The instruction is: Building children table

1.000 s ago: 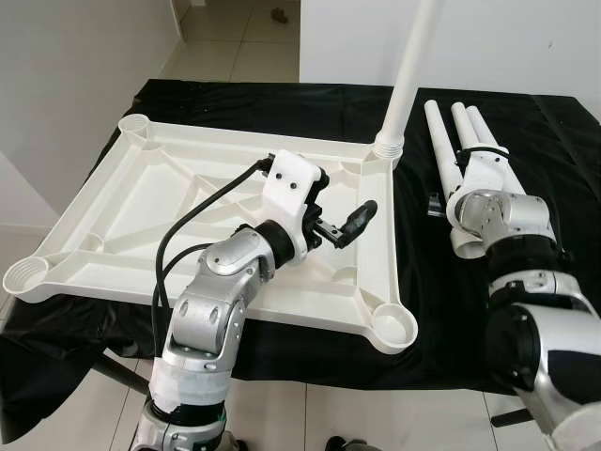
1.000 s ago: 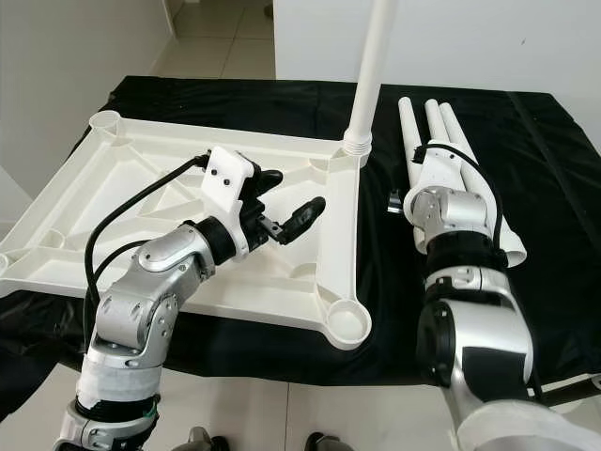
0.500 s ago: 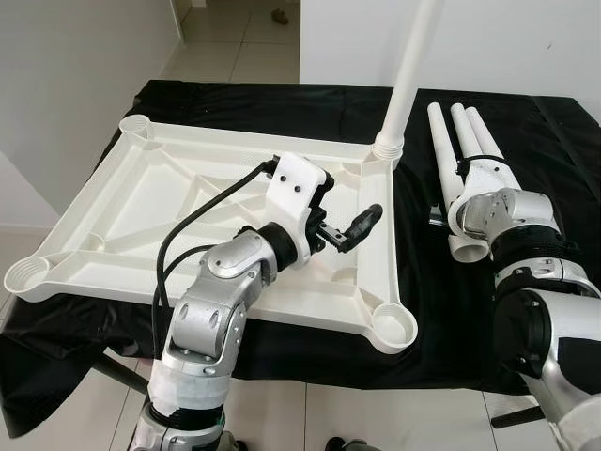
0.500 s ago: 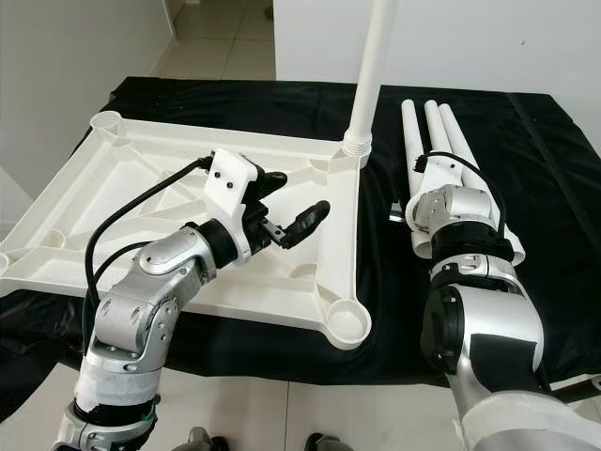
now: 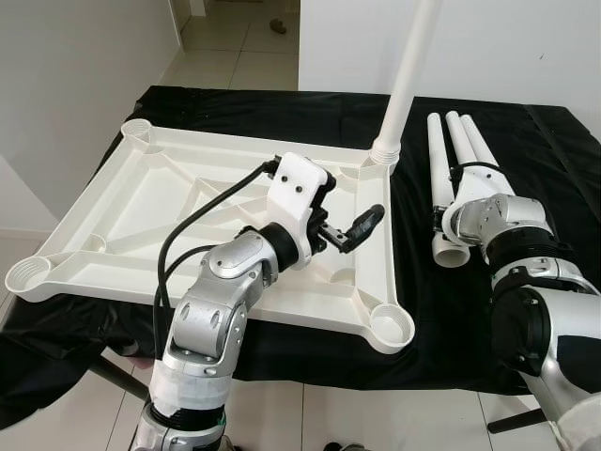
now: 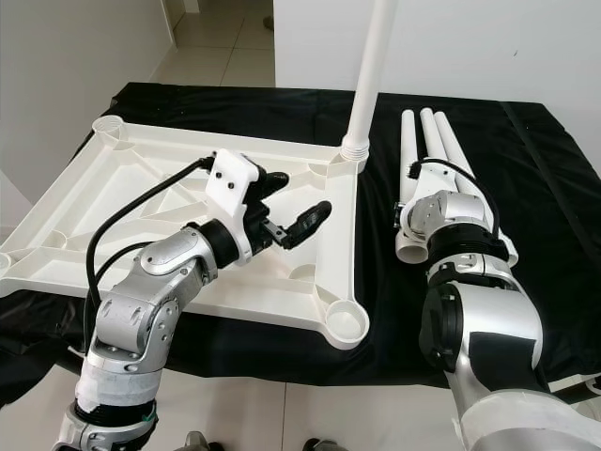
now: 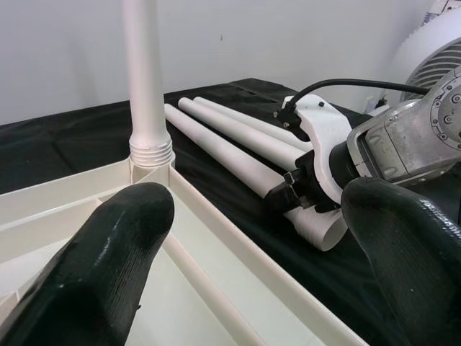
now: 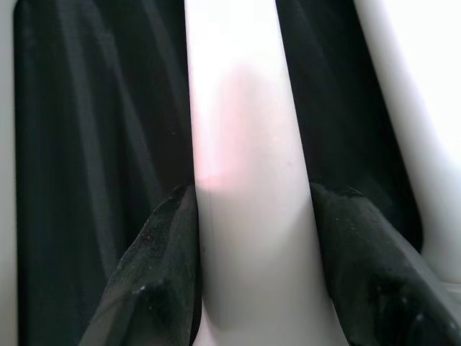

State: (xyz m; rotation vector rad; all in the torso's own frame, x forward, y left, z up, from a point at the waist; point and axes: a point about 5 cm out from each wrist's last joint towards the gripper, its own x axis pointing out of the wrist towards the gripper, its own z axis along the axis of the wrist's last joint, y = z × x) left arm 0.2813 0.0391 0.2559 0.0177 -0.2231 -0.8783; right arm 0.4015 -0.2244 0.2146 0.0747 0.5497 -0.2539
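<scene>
The right gripper (image 8: 252,245) has drawn back along the loose leg (image 8: 245,144), fingers (image 8: 162,274) now grasping it near its open end; left gripper (image 5: 343,225) hovers released over the tabletop (image 5: 141,202).

left gripper (image 5: 346,222) hangs open, fingers pointing toward 2 o'clock; right gripper (image 8: 252,238) is clamped tight, wrist bent down.

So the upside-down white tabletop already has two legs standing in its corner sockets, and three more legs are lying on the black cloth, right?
Not quite: only one leg stands in a corner socket of the tabletop, as the left eye view shows. The other three sockets are empty. Three loose legs do lie on the black cloth, with the right gripper around one of them.
</scene>
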